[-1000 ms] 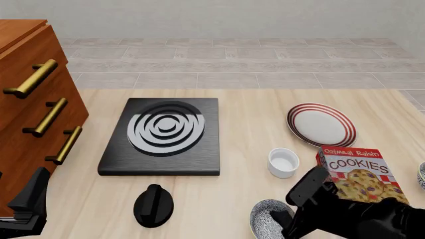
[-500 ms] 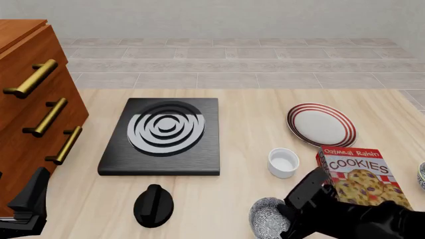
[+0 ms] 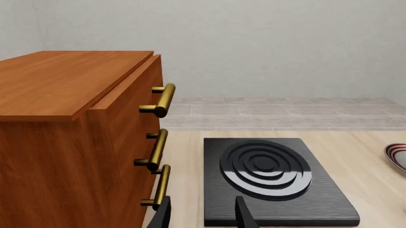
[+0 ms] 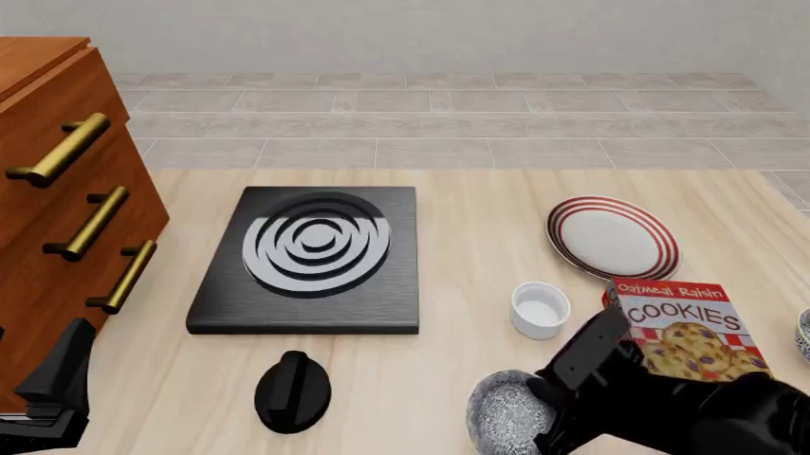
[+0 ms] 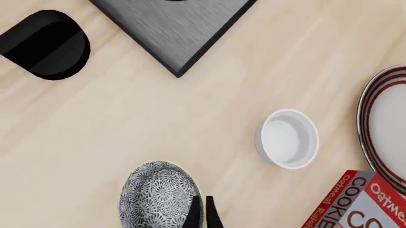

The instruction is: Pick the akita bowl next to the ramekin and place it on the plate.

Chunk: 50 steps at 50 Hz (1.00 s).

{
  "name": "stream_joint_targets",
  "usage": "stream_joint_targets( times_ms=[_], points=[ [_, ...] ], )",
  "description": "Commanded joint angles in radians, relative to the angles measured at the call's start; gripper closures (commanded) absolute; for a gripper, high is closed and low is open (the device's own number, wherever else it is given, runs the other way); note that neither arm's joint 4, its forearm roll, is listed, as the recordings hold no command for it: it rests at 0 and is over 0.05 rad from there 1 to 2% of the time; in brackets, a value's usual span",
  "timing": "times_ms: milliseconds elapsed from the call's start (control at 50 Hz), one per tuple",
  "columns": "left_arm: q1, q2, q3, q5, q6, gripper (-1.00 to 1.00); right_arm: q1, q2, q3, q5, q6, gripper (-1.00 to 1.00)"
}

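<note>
The akita bowl (image 5: 155, 192) hangs tilted above the table's near edge, its speckled grey inside (image 4: 504, 414) turned toward the front camera. My right gripper (image 5: 203, 214) is shut on its rim, the two fingers pinched close together. In the front view the black right arm (image 4: 658, 403) hides those fingers. The white ramekin (image 4: 541, 309) (image 5: 288, 138) stands just beyond the bowl. Farther back right lies the red-striped plate (image 4: 613, 237) (image 5: 387, 121), with nothing on it. My left gripper (image 3: 203, 218) is open and holds nothing, low at the near left beside the cabinet.
A cookies box (image 4: 690, 327) stands right of the ramekin, close to my right arm. The black stove block (image 4: 310, 258) fills the middle, with a black knob-like object (image 4: 292, 391) in front of it. A wooden drawer cabinet (image 4: 64, 218) lines the left. Another bowl's edge (image 4: 802, 334) shows at far right.
The bowl still shows its speckled inside, and has shifted slightly left with my right gripper. The left arm has not moved.
</note>
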Motion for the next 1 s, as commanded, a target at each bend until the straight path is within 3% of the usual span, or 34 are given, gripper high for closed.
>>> stream_joint_targets(
  times_ms=[20, 380, 580, 1000],
  points=[
    [0.000, 0.000, 0.000, 0.000, 0.000, -1.00, 0.018, -0.078, -0.039, 0.086, 0.007, 1.00],
    [0.000, 0.000, 0.000, 0.000, 0.000, -1.00, 0.030, -0.152, -0.079, 0.153, 0.093, 1.00],
    [0.000, 0.000, 0.000, 0.000, 0.000, -1.00, 0.013, -0.210, -0.135, 0.200, 0.214, 1.00],
    [0.000, 0.000, 0.000, 0.000, 0.000, -1.00, -0.065, -0.253, -0.181, 0.206, 0.332, 1.00]
  ],
)
